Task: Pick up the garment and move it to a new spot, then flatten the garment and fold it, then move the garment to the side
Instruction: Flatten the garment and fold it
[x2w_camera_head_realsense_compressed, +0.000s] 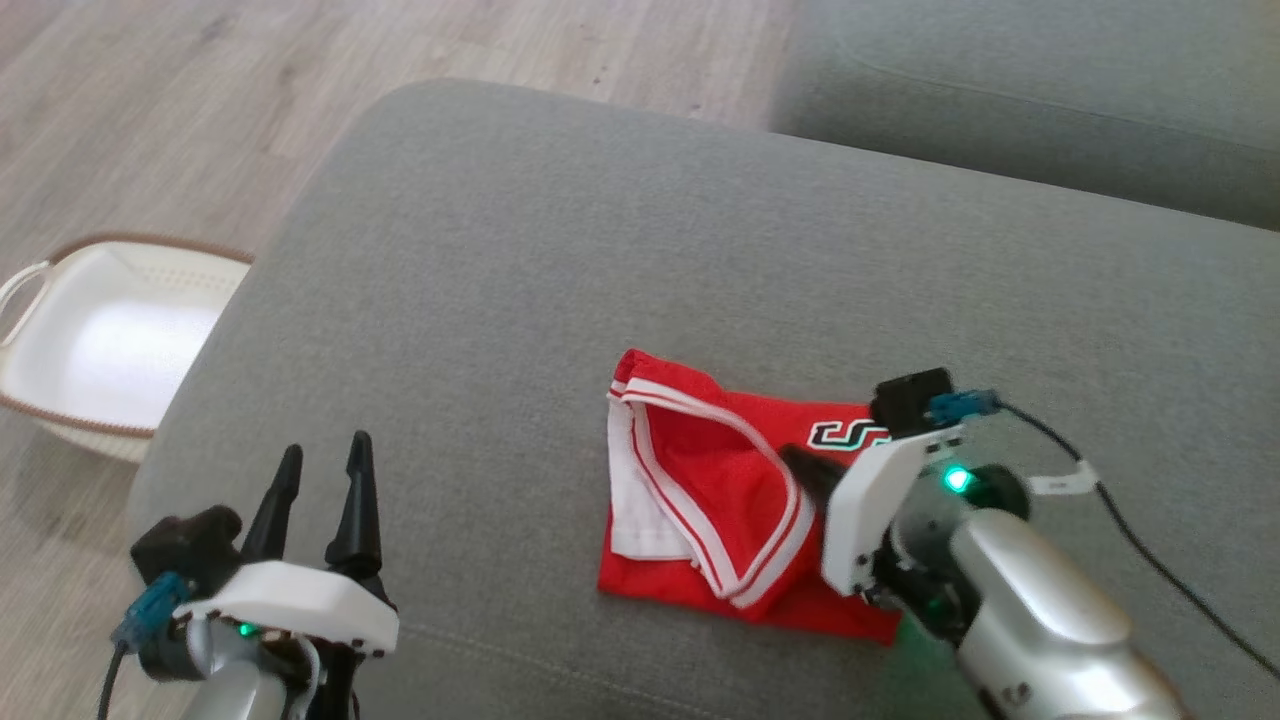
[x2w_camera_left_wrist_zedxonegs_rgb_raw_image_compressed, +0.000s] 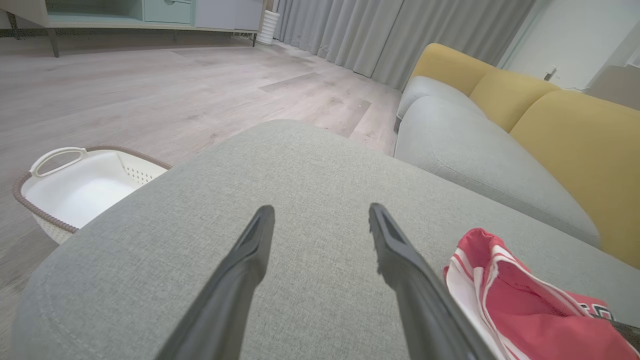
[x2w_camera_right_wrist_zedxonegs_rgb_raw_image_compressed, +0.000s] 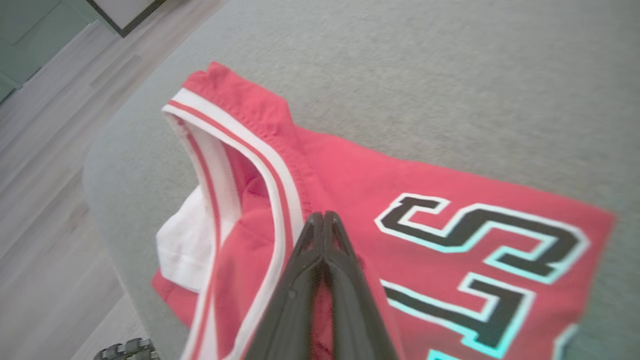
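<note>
Grey sofa (x2w_camera_left_wrist_zedxonegs_rgb_raw_image_compressed: 320, 165), yellow backs (x2w_camera_left_wrist_zedxonegs_rgb_raw_image_compressed: 575, 130), pale wood floor (x2w_camera_left_wrist_zedxonegs_rgb_raw_image_compressed: 150, 95), grey curtains (x2w_camera_left_wrist_zedxonegs_rgb_raw_image_compressed: 375, 35)

The grey cushion (x2w_camera_head_realsense_compressed: 560, 250) lies open ahead and left of the red garment (x2w_camera_head_realsense_compressed: 700, 500). A white basket (x2w_camera_head_realsense_compressed: 100, 340) stands on the floor just beside the cushion's left edge. The right arm's black cable (x2w_camera_head_realsense_compressed: 1140, 540) trails across the cushion's right side, and a second grey seat (x2w_camera_head_realsense_compressed: 1050, 90) sits beyond.

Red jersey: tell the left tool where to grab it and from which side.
Probably the white-trimmed edge at the left end of the red jersey, which stands up off the cushion while the rest lies flat. Bring the open left tool in low from the robot's left, one finger each side of that raised fold.
</note>
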